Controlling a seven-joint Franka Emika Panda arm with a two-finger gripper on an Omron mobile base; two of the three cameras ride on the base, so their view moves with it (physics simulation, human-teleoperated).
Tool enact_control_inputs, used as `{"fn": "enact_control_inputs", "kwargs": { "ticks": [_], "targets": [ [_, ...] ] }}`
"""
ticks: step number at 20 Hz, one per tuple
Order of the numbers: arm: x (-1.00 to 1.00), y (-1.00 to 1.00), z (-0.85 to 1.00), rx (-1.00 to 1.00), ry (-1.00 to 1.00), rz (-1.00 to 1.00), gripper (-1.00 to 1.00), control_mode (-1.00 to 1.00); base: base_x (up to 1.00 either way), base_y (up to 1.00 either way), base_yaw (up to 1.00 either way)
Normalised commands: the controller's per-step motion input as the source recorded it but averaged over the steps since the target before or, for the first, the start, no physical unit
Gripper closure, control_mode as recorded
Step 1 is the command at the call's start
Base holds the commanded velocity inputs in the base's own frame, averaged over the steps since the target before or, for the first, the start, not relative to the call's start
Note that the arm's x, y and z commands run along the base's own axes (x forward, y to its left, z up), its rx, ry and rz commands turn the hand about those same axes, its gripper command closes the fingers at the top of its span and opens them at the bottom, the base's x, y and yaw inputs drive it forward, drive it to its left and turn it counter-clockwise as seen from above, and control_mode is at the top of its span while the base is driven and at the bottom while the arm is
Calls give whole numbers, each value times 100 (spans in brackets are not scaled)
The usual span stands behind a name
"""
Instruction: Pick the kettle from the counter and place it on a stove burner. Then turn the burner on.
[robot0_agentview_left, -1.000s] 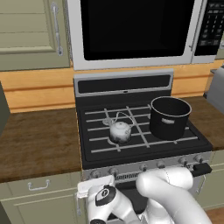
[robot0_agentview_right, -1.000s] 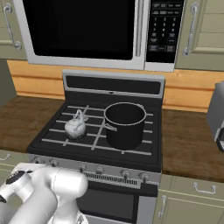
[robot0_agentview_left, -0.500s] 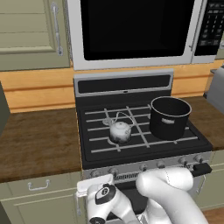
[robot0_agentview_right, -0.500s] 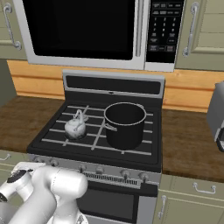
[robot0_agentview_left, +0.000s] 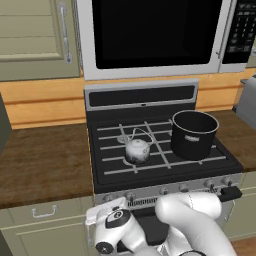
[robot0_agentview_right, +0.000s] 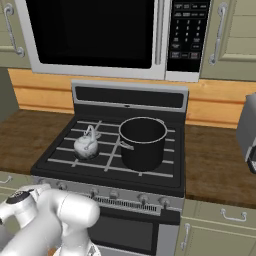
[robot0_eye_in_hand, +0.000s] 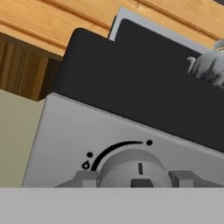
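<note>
The small silvery kettle (robot0_agentview_left: 136, 150) (robot0_agentview_right: 86, 145) stands upright on the front-left stove burner grate (robot0_agentview_left: 117, 159) of the black cooktop, apart from the gripper. In the hand view the kettle (robot0_eye_in_hand: 211, 68) shows at the upper right. My gripper (robot0_eye_in_hand: 133, 183) is low in front of the stove's grey control panel (robot0_eye_in_hand: 61, 144), open, its fingertips (robot0_eye_in_hand: 86, 178) flanking the leftmost round knob (robot0_eye_in_hand: 131, 166). The knob's mark points straight up. My wrist (robot0_agentview_left: 114, 222) sits below the panel's left end. The brown counter (robot0_agentview_left: 45, 160) lies on both sides of the stove.
A large black pot (robot0_agentview_left: 193, 134) (robot0_agentview_right: 142, 142) fills the right side of the cooktop. Several more knobs (robot0_agentview_right: 114, 194) line the panel. A microwave (robot0_agentview_left: 150, 35) hangs above. A grey appliance (robot0_agentview_right: 248, 132) stands on the right counter.
</note>
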Motion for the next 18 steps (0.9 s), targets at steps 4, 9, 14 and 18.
{"fn": "enact_control_inputs", "kwargs": {
  "ticks": [4, 9, 14, 18],
  "targets": [
    [15, 16, 0, -29, 15, 1, 100, -100, 0, 0, 0],
    [14, 23, 0, -28, 12, 1, 100, -100, 0, 0, 0],
    [2, 24, 0, -23, 2, 2, 100, -100, 0, 0, 0],
    [0, 20, 0, -27, 5, 7, 100, -100, 0, 0, 0]
  ]
}}
